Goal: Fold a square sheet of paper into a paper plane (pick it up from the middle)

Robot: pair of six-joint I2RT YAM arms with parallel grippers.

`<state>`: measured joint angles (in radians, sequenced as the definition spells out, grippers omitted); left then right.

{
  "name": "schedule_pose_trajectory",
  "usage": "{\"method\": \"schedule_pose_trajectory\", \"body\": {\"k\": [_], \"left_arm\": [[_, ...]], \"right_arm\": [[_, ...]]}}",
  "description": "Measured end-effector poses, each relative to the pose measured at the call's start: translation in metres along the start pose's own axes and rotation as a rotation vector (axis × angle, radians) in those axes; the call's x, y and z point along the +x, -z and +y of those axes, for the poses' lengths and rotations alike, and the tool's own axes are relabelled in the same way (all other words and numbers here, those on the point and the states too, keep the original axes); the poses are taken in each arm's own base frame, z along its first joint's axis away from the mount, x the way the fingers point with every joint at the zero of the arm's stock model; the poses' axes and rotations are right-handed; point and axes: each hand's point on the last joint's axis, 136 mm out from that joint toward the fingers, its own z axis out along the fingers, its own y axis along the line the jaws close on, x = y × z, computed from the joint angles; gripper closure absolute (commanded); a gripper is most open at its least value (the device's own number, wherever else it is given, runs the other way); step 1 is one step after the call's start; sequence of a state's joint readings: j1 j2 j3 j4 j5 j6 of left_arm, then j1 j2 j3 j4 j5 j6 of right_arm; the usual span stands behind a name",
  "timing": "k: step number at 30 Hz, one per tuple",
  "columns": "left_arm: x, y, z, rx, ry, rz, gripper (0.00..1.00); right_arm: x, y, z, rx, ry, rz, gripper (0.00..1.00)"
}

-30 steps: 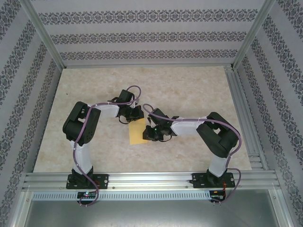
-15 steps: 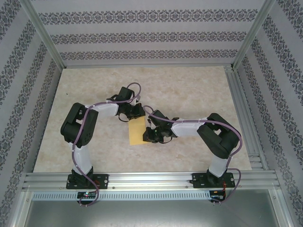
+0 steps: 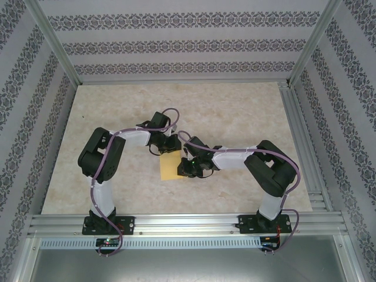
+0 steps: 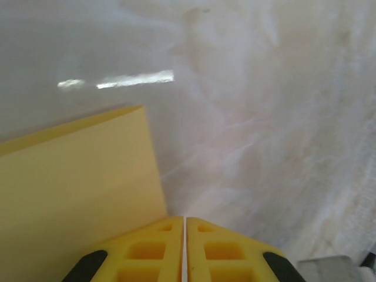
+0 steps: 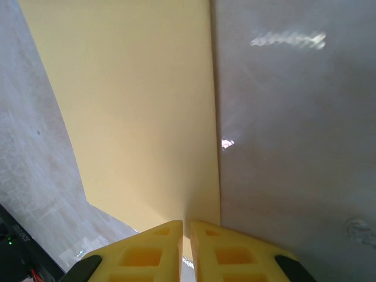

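Yellow paper sheet (image 3: 170,167) lies mid-tabletop (image 3: 235,111) between the 2 arms and looks folded to a narrow rectangle. Right claw (image 5: 186,230) pinches its edge, the paper running in between the fingers. Left claw (image 4: 185,226) is pressed together at the sheet's far corner (whether it catches paper, cannot tell).

Judgement: keep edges aligned and press the crease slowly. The 2 claws crowd each other; patterned walls (image 3: 176,47) stand well apart.
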<state>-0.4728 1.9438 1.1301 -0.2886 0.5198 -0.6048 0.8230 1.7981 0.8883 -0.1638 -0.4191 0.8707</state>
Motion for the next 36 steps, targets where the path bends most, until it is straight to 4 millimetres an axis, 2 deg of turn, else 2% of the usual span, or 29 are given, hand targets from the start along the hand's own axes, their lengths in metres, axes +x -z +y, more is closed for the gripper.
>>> {"method": "schedule_pose_trajectory", "body": {"k": [19, 29, 36], "left_arm": [[-0.013, -0.003, 0.006, -0.072, 0.009, 0.052, 0.88], [-0.048, 0.002, 0.016, -0.075, 0.019, -0.024, 0.88], [-0.052, 0.001, 0.016, -0.069, 0.025, -0.019, 0.87]], "right_arm": [[0.001, -0.002, -0.002, 0.014, -0.012, -0.009, 0.86], [0.002, -0.002, -0.002, 0.016, -0.012, -0.014, 0.86], [0.002, -0.002, -0.002, 0.014, -0.013, -0.017, 0.86]]}}
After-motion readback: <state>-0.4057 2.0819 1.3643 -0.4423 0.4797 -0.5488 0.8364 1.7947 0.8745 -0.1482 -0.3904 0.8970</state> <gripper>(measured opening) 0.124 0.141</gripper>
